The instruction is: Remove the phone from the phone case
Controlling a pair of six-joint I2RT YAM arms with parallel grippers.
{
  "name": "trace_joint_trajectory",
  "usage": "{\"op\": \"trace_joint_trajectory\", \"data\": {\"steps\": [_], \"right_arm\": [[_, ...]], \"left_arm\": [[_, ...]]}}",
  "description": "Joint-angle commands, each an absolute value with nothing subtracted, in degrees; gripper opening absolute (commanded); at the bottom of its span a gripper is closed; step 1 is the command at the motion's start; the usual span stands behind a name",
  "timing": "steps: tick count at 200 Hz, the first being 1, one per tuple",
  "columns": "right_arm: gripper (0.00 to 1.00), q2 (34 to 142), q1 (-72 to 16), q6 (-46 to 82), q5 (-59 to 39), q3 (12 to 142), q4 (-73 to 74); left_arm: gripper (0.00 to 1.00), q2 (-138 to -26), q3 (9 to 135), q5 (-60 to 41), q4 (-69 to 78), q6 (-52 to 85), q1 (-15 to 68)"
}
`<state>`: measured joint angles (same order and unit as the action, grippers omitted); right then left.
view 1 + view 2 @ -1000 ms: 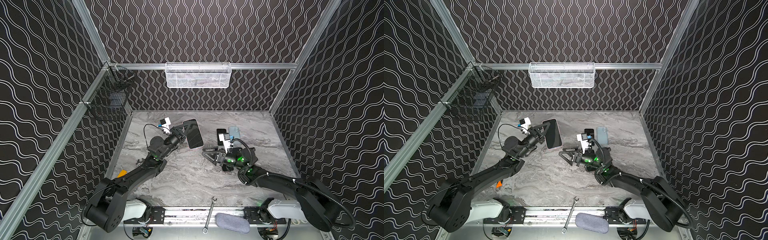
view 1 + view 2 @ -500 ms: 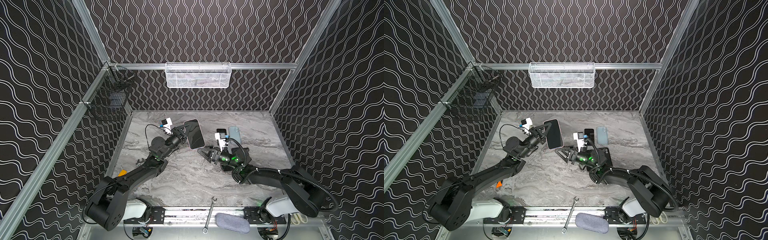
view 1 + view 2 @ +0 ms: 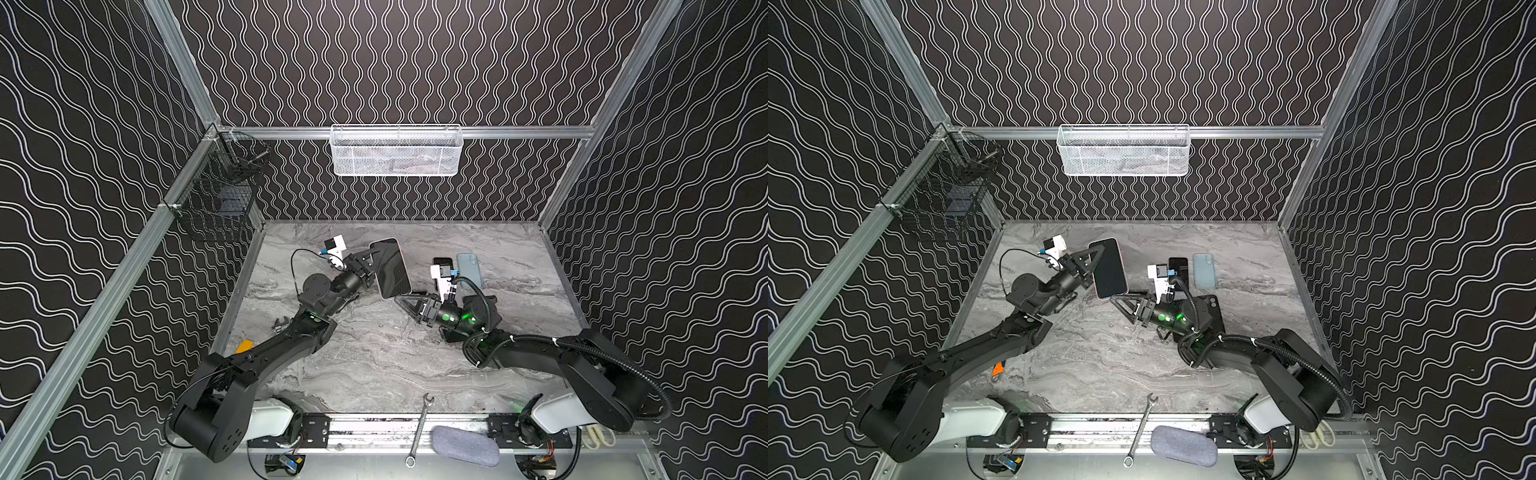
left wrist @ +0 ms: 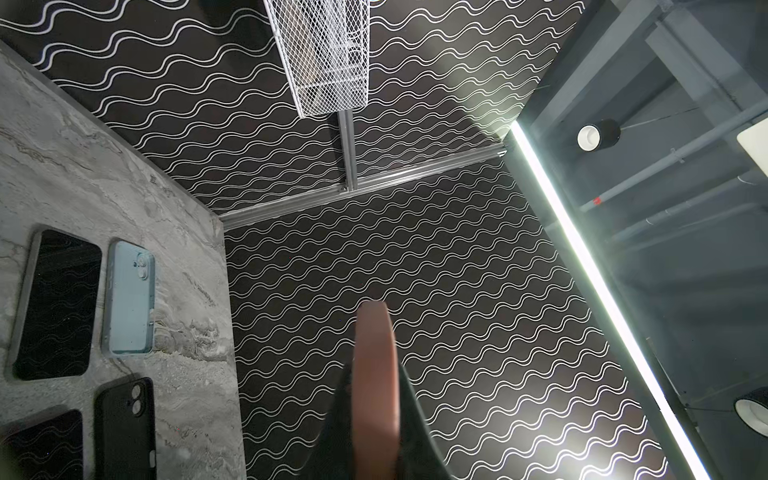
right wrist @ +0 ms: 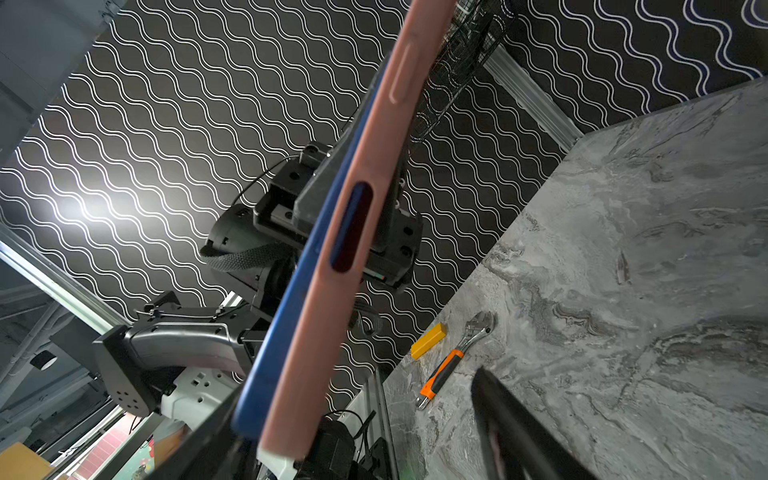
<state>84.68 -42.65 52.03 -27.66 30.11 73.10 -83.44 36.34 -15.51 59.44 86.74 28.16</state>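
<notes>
The left hand (image 3: 369,262) is clamped on the phone (image 3: 390,268), gripping its left long edge and holding it above the surface (image 3: 374,357), just below the middle of both top views. The phone tilts with its dark screen facing up and its top end toward the back wall. It sits in the pink case (image 5: 365,216). In the right wrist view the case runs as a diagonal band across the frame, with the phone's blue edge beside it. Whether the phone has begun to lift out of the case cannot be told.

The right hand (image 3: 402,302) reaches in from the right, and its tips meet the phone's lower end. Its jaws stand apart on either side of that end, and one finger (image 5: 515,432) at the lower right of the right wrist view is clear of the case.

To the right of the held phone, a black phone (image 3: 443,263) and a blue case (image 3: 469,270) lie side by side on the surface. A black case (image 3: 1212,305) lies partly under the right arm. A wrench (image 3: 419,428) and a grey pouch (image 3: 463,445) lie at the bottom edge. An orange-handled wrench (image 5: 453,361) and a yellow block (image 5: 428,340) lie near the left arm.
</notes>
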Motion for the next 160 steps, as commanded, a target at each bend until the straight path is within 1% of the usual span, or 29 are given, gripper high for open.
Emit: {"op": "trace_joint_trajectory", "data": {"steps": [1, 72, 134, 160], "right_arm": [[0.78, 83.96, -42.71, 51.34, -26.73, 29.76, 74.65], [0.79, 84.20, -42.71, 50.04, -26.46, 29.71, 73.48], [0.80, 83.74, -42.72, 46.10, -23.58, 28.41, 72.04], [0.80, 83.67, -42.63, 46.33, -24.16, 28.60, 72.88]], "left_arm": [[0.00, -83.41, 36.83, -15.52, 64.07, 87.63, 28.31], [0.00, -83.81, 37.49, -16.06, 64.32, 88.68, 28.66], [0.00, -83.15, 37.95, -16.08, 64.60, 89.48, 29.55], [0.00, -83.06, 37.73, -16.34, 64.60, 89.91, 29.76]]}}
